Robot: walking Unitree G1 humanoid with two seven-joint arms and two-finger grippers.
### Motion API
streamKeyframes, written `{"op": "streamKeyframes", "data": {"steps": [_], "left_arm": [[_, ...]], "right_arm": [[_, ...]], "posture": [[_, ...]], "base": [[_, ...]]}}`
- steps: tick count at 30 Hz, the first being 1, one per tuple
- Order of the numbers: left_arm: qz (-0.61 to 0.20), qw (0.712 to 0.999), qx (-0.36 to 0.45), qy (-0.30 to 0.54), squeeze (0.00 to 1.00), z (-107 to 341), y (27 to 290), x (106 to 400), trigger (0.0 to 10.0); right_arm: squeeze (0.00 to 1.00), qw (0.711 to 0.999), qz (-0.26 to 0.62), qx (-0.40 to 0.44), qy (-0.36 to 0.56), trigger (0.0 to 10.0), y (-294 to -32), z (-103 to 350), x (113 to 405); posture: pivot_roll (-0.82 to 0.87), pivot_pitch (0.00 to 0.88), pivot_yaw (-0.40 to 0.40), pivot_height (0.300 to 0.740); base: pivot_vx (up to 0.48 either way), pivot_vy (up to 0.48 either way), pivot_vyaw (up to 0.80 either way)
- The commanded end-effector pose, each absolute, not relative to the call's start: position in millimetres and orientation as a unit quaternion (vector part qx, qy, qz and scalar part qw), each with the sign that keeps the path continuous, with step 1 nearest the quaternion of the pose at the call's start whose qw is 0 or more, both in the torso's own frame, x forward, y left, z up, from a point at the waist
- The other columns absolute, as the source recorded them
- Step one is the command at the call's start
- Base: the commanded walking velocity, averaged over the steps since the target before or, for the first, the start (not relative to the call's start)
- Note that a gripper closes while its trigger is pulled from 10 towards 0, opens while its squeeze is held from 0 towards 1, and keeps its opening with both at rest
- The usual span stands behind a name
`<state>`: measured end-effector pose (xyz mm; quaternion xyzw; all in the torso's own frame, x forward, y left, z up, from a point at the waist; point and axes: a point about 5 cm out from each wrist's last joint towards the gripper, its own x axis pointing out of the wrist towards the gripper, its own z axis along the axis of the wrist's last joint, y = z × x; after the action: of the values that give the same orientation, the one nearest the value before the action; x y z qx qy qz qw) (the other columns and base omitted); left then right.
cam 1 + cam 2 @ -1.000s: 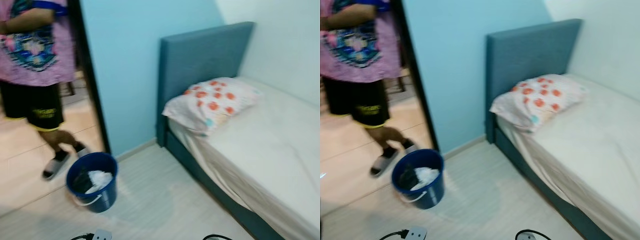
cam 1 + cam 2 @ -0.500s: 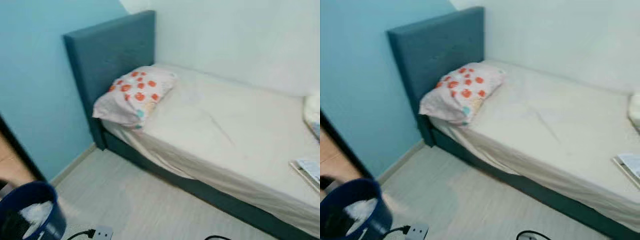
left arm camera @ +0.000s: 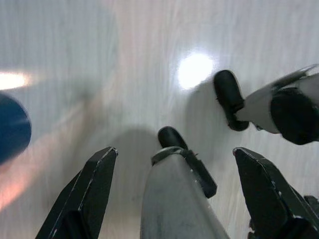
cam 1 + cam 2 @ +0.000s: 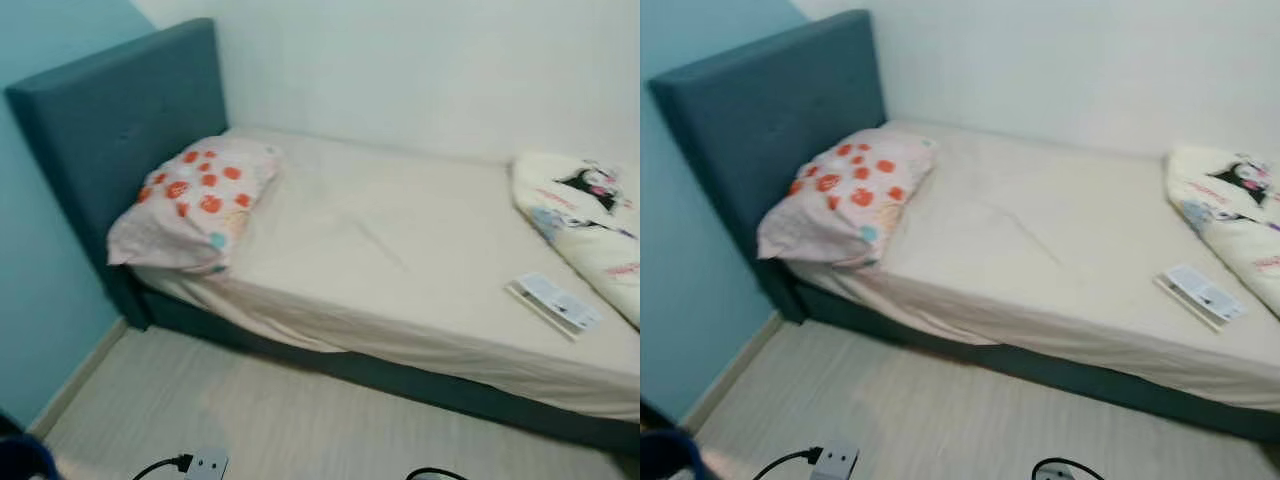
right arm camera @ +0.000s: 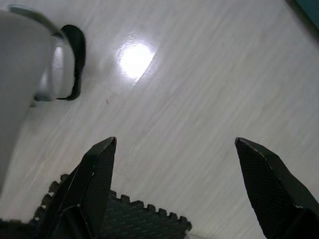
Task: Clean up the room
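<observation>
A bed (image 4: 400,250) with a teal headboard (image 4: 110,110) and a cream sheet stands against the white wall. On it lie a pillow (image 4: 195,205) with orange spots at the head, a thin booklet (image 4: 553,302) near the front edge, and a folded cream blanket (image 4: 585,220) with a cartoon print at the right. My left gripper (image 3: 174,152) hangs open over the pale floor, above my own leg. My right gripper (image 5: 175,144) is open too, over bare floor, with nothing between its fingers.
A white part of my own body with a black cable shows at the near edge. The rim of a blue bucket (image 4: 20,460) is at the lower left corner, also blue bucket (image 3: 12,127). A black foam mat (image 5: 124,216) lies under the right gripper.
The camera has swung to the right. The person and doorway left the picture, the bucket slid to the corner, and the bed's right part with blanket and booklet came into view.
</observation>
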<state>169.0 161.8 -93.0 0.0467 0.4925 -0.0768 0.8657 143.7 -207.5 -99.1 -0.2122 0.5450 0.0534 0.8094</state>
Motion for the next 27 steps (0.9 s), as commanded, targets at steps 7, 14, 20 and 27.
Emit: {"op": "streamKeyframes", "data": {"steps": [7,14,20,27], "left_arm": [[-0.078,0.862,0.044,0.5,0.0,-95.1,162.1,164.2,10.0],[-0.081,0.862,0.043,0.499,0.0,-94.8,161.2,164.8,10.0],[-0.08,0.863,0.043,0.497,0.0,-94.2,161.4,166.2,10.0],[-0.081,0.864,0.042,0.495,0.0,-93.5,161.1,167.9,10.0]], "right_arm": [[0.0,0.811,0.055,-0.198,0.548,10.0,-203.9,-100.2,142.4],[0.0,0.81,0.055,-0.198,0.549,10.0,-203.5,-100.6,141.3],[0.0,0.81,0.058,-0.2,0.548,10.0,-203.6,-100.3,142.4],[0.0,0.81,0.062,-0.206,0.545,10.0,-203.7,-99.1,145.4]], "posture": [[-0.08,0.046,-0.019,0.737],[-0.08,0.045,-0.017,0.737],[-0.07,0.039,-0.021,0.737],[-0.07,0.037,-0.023,0.737]], "base": [[0.0,-0.48,0.0],[0.0,-0.48,0.0],[0.0,-0.48,0.0],[0.0,-0.48,0.0]]}}
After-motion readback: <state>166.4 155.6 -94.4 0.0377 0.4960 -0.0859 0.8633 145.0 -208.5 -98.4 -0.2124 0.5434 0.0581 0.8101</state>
